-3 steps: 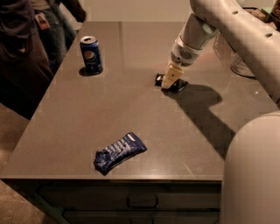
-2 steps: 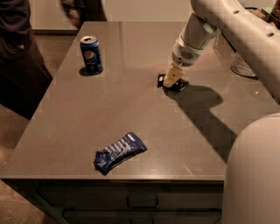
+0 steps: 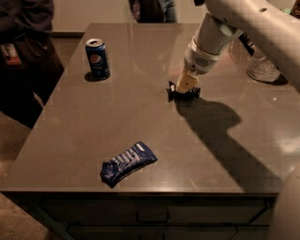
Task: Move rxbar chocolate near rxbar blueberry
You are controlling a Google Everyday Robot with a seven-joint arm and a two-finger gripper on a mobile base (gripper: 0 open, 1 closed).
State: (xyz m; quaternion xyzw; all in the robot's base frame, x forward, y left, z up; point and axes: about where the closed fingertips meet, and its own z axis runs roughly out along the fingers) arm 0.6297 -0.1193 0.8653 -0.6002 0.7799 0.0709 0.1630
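Note:
The rxbar chocolate is a small black wrapper lying on the grey table top, right of centre toward the back. My gripper is down on top of it, and its tan fingers cover most of the bar. The rxbar blueberry is a dark-blue wrapper with white lettering lying flat near the front edge, well to the left and in front of the gripper.
A blue Pepsi can stands upright at the back left. A clear glass jar stands at the right edge. People stand at the left side and behind the table. My white arm reaches in from the upper right.
The gripper stays down on the black bar. The people beside and behind the table have shifted.

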